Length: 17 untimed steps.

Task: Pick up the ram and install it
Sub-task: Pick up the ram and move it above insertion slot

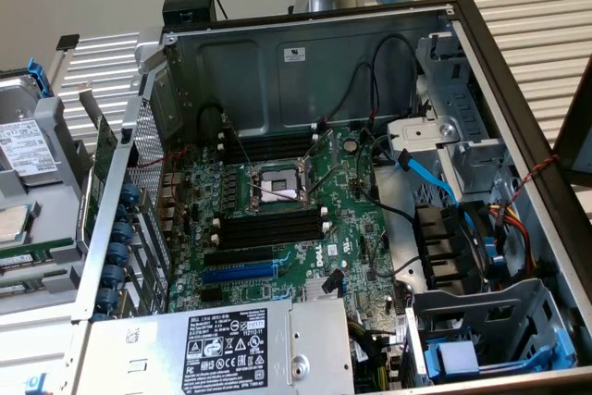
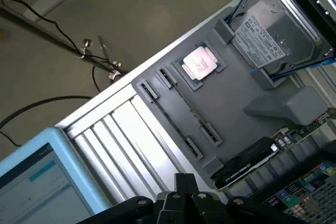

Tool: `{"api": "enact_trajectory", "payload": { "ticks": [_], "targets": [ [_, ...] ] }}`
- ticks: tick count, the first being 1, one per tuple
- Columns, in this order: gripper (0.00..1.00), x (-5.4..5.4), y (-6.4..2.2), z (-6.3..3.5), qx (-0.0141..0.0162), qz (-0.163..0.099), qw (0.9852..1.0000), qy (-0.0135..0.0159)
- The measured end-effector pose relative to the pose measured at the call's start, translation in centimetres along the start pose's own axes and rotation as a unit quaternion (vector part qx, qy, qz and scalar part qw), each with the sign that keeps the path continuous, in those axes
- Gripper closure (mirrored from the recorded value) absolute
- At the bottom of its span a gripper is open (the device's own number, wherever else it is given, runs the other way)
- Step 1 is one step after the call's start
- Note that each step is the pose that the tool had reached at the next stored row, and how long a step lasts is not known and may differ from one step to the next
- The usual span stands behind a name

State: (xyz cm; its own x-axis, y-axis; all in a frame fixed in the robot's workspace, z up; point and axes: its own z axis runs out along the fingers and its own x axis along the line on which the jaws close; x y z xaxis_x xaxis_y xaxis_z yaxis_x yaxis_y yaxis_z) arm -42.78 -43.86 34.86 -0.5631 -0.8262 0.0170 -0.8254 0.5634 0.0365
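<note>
The ram looks like a thin dark-green strip [image 1: 37,249] standing on edge in a long holder of the grey tray [image 1: 46,168], at the exterior view's left beside the open computer case. From the wrist view I see the same holder and strip [image 2: 190,113] end to end on the tray [image 2: 236,103]. My gripper [image 2: 184,190] hangs above the tray's near edge and the slatted table, short of the strip. It is shut with nothing between its fingers. Black memory slots [image 1: 268,228] lie beside the processor socket [image 1: 277,187] on the motherboard.
A hard drive [image 2: 278,32] in a blue bracket and a loose processor [image 2: 199,64] sit on the tray. A dark card [image 2: 247,162] stands between the tray and the case. Inside the case are a long blue slot [image 1: 239,273], loose cables [image 1: 370,90] and the power supply [image 1: 222,349]. A tablet screen [image 2: 37,182] lies near my gripper.
</note>
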Motion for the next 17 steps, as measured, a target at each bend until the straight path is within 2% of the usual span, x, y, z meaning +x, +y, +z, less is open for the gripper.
{"api": "enact_trajectory", "payload": {
  "ticks": [3,6,9,13,17],
  "targets": [
    [0.89,0.04,0.07,0.04,0.0003,-0.023,0.9997,0.0009],
    [0.89,0.25,0.38,0.06,0.0005,-0.028,0.9996,0.0014],
    [0.89,0.26,0.38,0.11,0.0009,-0.053,0.9986,0.0024],
    [0.89,0.26,0.38,0.24,0.0016,-0.090,0.9960,0.0036],
    [0.89,0.26,0.38,0.38,0.0017,-0.126,0.9921,0.0040]
  ]
}}
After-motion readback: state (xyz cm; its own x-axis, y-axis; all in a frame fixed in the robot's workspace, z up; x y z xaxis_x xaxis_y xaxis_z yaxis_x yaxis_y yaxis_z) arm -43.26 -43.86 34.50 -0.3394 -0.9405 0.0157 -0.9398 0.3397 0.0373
